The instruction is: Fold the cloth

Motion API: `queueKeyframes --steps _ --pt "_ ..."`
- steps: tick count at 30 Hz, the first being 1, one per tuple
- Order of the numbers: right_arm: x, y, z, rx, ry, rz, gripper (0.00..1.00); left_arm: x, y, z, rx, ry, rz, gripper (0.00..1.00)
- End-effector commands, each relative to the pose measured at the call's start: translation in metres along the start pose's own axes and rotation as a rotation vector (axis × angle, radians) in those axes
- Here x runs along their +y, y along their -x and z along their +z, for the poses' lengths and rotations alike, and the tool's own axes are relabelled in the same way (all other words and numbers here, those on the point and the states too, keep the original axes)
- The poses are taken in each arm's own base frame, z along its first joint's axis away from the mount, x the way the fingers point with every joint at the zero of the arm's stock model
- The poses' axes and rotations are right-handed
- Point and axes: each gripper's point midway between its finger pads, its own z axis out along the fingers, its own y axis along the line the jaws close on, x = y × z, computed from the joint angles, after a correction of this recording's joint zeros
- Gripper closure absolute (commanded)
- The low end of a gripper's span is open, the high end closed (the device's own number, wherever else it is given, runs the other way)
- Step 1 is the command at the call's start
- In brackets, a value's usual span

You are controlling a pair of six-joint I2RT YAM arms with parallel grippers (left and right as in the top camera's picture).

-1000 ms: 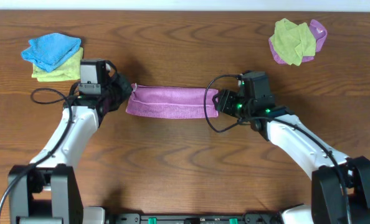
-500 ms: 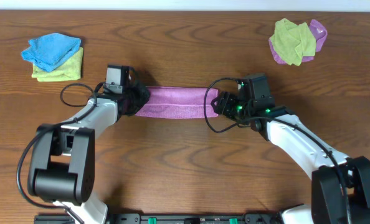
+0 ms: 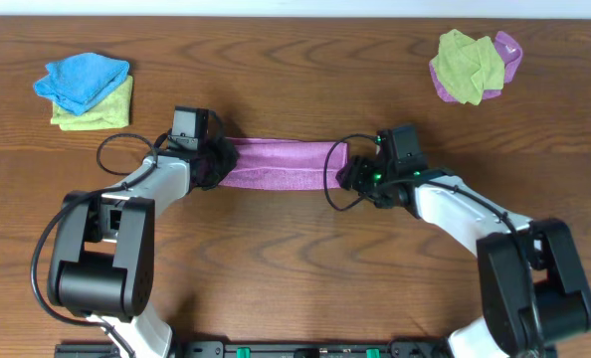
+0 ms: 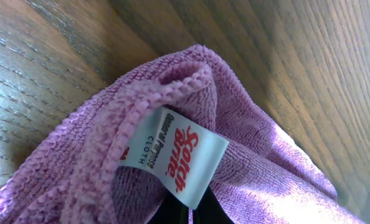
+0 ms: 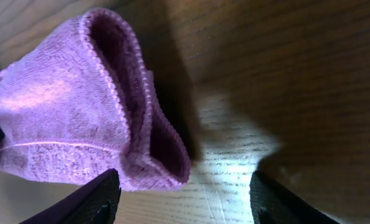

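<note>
Purple cloth [image 3: 276,163] lies on the wood table [image 3: 295,259] as a folded strip between your arms. Your left gripper [image 3: 216,164] is pinched tight on its left end; your right gripper [image 3: 345,175] stands wide at the right end, gripping nothing. Close it squarely over both layers before lifting. Spare cloths [image 3: 82,88] sit at the far corners.

A white tag [image 4: 175,155] sewn to the purple cloth [image 4: 60,168] reads "Scotch-Brite" in red. Smaller black print beside it includes "CLOTH". The rest is too small to read.
</note>
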Motion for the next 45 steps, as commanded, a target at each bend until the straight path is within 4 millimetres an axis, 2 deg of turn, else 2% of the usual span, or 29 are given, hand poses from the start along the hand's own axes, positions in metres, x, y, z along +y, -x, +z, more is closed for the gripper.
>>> queueKeyframes --steps 1,6,10,13,16,22,29,34,41,45 --pt "0.006 -0.004 0.008 0.009 0.008 0.010 0.34 0.006 0.007 0.002 -0.026 0.038 0.017 0.94" --pt "0.020 -0.007 0.020 0.000 0.045 0.001 0.36 0.006 0.006 0.002 -0.024 0.040 0.017 0.94" --pt "0.018 -0.014 0.028 0.018 0.033 0.001 0.40 0.007 0.006 0.002 -0.022 0.043 0.016 0.95" --pt "0.014 -0.014 0.031 0.012 0.014 0.002 0.53 0.008 0.005 0.002 -0.020 0.045 0.015 0.94" --pt "0.011 -0.005 0.031 -0.033 -0.006 -0.003 0.67 0.008 0.005 0.002 -0.020 0.045 0.015 0.94" --pt "0.029 0.015 0.029 -0.119 0.062 -0.032 0.99 0.011 0.002 0.002 -0.008 0.060 0.011 0.94" --pt "0.062 0.022 0.024 -0.143 0.203 -0.073 0.99 0.012 0.001 0.002 -0.003 0.065 0.017 0.94" --pt "0.079 0.016 0.017 -0.136 0.246 -0.104 0.99 0.013 0.001 0.002 -0.004 0.065 0.025 0.94" --pt "0.112 0.003 -0.004 -0.153 0.317 -0.174 0.99 0.013 0.001 0.002 -0.003 0.065 0.031 0.94" --pt "0.128 -0.007 -0.006 -0.144 0.344 -0.208 0.98 0.012 0.001 0.002 -0.002 0.064 0.035 0.94"
